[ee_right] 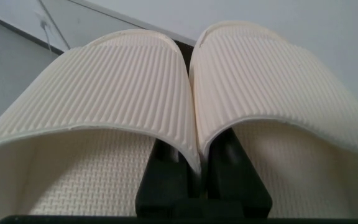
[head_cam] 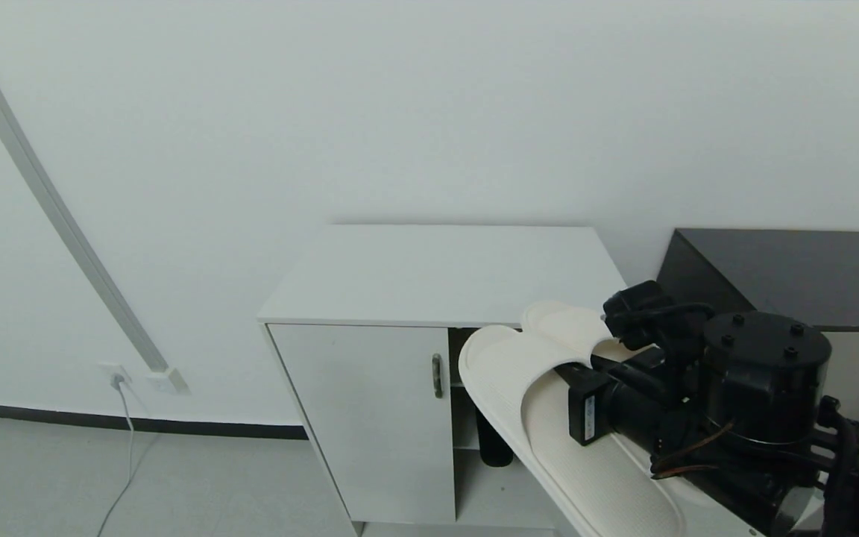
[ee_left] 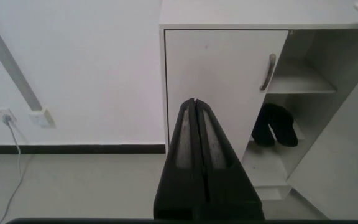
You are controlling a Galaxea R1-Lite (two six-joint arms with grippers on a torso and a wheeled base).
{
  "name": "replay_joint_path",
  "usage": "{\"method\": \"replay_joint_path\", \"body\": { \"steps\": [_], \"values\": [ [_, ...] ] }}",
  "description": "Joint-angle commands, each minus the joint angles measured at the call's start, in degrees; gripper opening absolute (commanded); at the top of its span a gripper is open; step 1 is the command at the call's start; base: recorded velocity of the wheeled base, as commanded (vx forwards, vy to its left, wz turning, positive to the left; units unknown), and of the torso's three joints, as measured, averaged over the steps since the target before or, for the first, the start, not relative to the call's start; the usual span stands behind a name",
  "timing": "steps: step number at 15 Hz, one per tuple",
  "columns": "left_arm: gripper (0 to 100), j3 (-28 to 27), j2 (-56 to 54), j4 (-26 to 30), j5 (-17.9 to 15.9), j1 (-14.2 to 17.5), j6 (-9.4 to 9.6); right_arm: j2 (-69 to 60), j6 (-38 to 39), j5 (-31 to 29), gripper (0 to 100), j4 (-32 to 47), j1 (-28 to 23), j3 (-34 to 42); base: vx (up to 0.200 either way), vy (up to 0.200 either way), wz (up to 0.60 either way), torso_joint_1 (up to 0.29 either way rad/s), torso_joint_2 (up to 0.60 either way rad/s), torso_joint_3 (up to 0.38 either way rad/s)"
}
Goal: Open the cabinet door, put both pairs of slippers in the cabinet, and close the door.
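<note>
A white laminate cabinet point(head_cam: 437, 272) stood before me on the pale grey floor point(head_cam: 64, 477), its back against the wall. Its left door point(head_cam: 370, 418) was closed, with a slim metal handle point(head_cam: 437, 375) at the inner edge, and the right half stood open. Inside I saw a white upper shelf point(ee_left: 300, 84) and, below it, the bottom board point(ee_left: 272, 165). A pair of black slippers point(ee_left: 276, 124) sat side by side on a middle shelf, reaching over its front edge. A thin white cable point(head_cam: 130, 440) ran down the wall onto the floor.
</note>
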Motion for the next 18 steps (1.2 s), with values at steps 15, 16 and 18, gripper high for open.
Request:
{"method": "replay_joint_path", "body": {
  "steps": [15,16,18],
  "values": [
    [0,0.0,0.07,-0.01,-0.02,0.04,-0.09,-0.38,-1.14,-0.3,0,-1.45,2.33,3.05,0.0,0.0,0.0,-0.111,0.27,0.155],
    [0,0.0,0.07,-0.01,-0.02,0.04,-0.09,-0.29,-1.14,-0.3,0,-1.45,2.33,3.14,0.0,0.0,0.0,-0.212,0.53,0.315],
    [0,0.0,0.07,-0.01,-0.02,0.04,-0.09,-0.29,-1.14,-0.3,0,-1.45,2.33,3.14,0.0,0.0,0.0,-0.205,0.53,0.317]
  ]
}}
